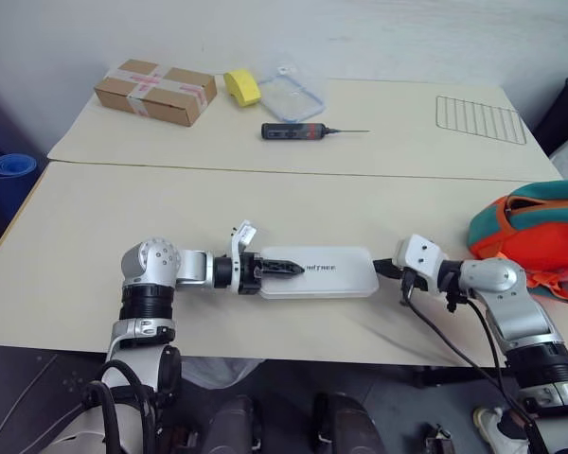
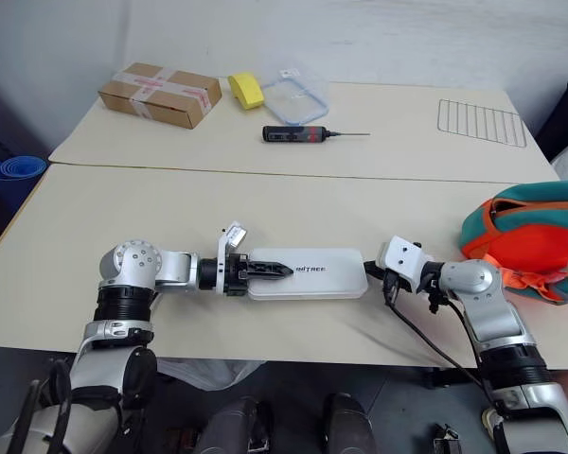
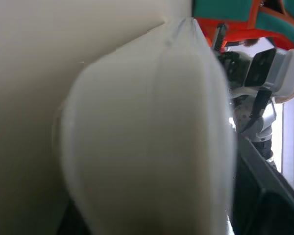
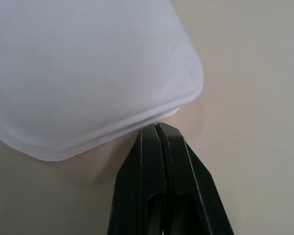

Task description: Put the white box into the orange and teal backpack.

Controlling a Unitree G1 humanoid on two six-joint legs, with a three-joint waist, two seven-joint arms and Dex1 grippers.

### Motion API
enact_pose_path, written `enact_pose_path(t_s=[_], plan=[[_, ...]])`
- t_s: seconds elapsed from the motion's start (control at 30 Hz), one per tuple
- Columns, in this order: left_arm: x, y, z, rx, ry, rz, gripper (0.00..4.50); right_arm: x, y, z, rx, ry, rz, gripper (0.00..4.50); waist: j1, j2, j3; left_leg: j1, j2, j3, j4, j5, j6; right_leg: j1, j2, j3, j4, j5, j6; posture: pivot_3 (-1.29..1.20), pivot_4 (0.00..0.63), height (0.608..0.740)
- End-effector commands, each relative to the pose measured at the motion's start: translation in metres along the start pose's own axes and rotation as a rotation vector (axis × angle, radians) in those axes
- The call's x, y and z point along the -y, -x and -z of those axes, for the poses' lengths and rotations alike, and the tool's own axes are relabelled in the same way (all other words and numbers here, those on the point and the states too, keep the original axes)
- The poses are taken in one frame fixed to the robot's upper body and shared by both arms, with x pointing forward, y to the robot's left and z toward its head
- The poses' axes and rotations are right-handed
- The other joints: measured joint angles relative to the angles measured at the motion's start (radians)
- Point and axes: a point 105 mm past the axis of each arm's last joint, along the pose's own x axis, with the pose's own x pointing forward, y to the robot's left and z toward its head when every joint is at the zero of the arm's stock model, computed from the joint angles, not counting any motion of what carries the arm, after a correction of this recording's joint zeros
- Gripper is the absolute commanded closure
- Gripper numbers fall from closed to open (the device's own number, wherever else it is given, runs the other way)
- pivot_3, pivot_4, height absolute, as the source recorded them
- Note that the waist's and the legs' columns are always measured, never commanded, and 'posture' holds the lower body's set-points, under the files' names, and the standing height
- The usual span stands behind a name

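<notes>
A white box (image 1: 320, 272) lies flat near the front edge of a cream table (image 1: 265, 199), long side running L to R, grey lettering on top. The left gripper (image 1: 282, 270) comes in from the box's L end; one black finger lies across the box's top, w/ the L wrist view showing the box's rounded end right against the camera, so the claw looks to be pinching that end. The right gripper (image 4: 158, 128) sits at the box's R end, fingers pressed together, tips touching the box's lower rim beside a rounded corner. The orange and teal backpack (image 1: 535, 236) rests at the table's R edge, just beyond the R arm, apart from the box. At the far side: a brown taped cardboard box (image 1: 156, 91), a yellow item (image 1: 242, 87), a clear blue-rimmed container (image 1: 290, 95), a black screwdriver (image 1: 303, 131) and a wire rack (image 1: 480, 119).
</notes>
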Motion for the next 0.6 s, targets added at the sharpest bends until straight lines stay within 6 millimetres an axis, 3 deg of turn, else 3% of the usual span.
enact_pose_path(t_s=[0.03, 0.1, 0.2, 0.27, 0.4, 0.5, 0.6], plan=[[0.015, 0.008, -0.004, 0.069, -0.106, 0.082, 3.12, -0.011, 0.024, -0.006, 0.079, -0.049, 0.028, 3.65, 0.001, 0.000, 0.000, 0.000, 0.000, 0.000, 0.000, 0.000, 0.000, 0.000, 0.000, 0.000, 0.000, 0.000, 0.000, 0.00, 0.150, 0.740], [0.024, 0.014, -0.001, 0.068, -0.194, 0.122, 3.31, -0.019, 0.042, -0.001, 0.098, -0.086, 0.075, 3.01, 0.000, 0.000, 0.000, 0.000, 0.000, 0.000, -0.001, 0.000, -0.001, 0.000, 0.000, 0.000, -0.002, 0.000, 0.000, 0.00, 0.150, 0.740], [0.042, 0.025, 0.014, 0.051, -0.466, 0.233, 3.31, -0.023, 0.074, 0.009, 0.081, -0.146, 0.209, 1.96, -0.004, 0.001, 0.000, -0.001, 0.000, 0.001, -0.003, -0.002, -0.003, -0.001, 0.001, 0.000, -0.003, 0.000, 0.000, 0.00, 0.150, 0.740], [0.047, 0.031, 0.019, 0.101, -0.669, 0.320, 3.31, -0.026, 0.113, 0.022, 0.058, -0.222, 0.396, 1.36, 0.001, 0.004, 0.000, 0.000, 0.000, 0.002, -0.005, -0.004, -0.006, -0.001, 0.001, 0.002, -0.005, 0.000, 0.000, 0.00, 0.150, 0.740], [0.041, 0.035, 0.040, 0.026, -0.873, 0.375, 3.31, -0.035, 0.180, 0.035, 0.030, -0.316, 0.742, 0.02, 0.014, 0.005, 0.000, 0.001, -0.001, 0.002, -0.013, -0.003, -0.008, -0.001, 0.000, 0.002, -0.014, -0.001, -0.001, 0.00, 0.150, 0.740], [0.036, 0.030, 0.042, 0.026, -0.963, 0.365, 3.31, -0.048, 0.223, 0.049, -0.043, -0.365, 0.908, 0.02, 0.018, 0.006, -0.001, 0.002, 0.000, 0.002, -0.014, -0.003, -0.008, -0.002, -0.001, 0.003, -0.014, -0.001, -0.002, 0.00, 0.150, 0.740], [0.038, 0.026, 0.039, 0.052, -1.001, 0.367, 3.31, -0.060, 0.254, 0.068, -0.127, -0.418, 0.986, 0.02, 0.018, 0.006, -0.001, 0.002, 0.000, 0.002, -0.015, -0.004, -0.007, -0.002, -0.001, 0.003, -0.014, -0.001, -0.002, 0.00, 0.150, 0.740]])
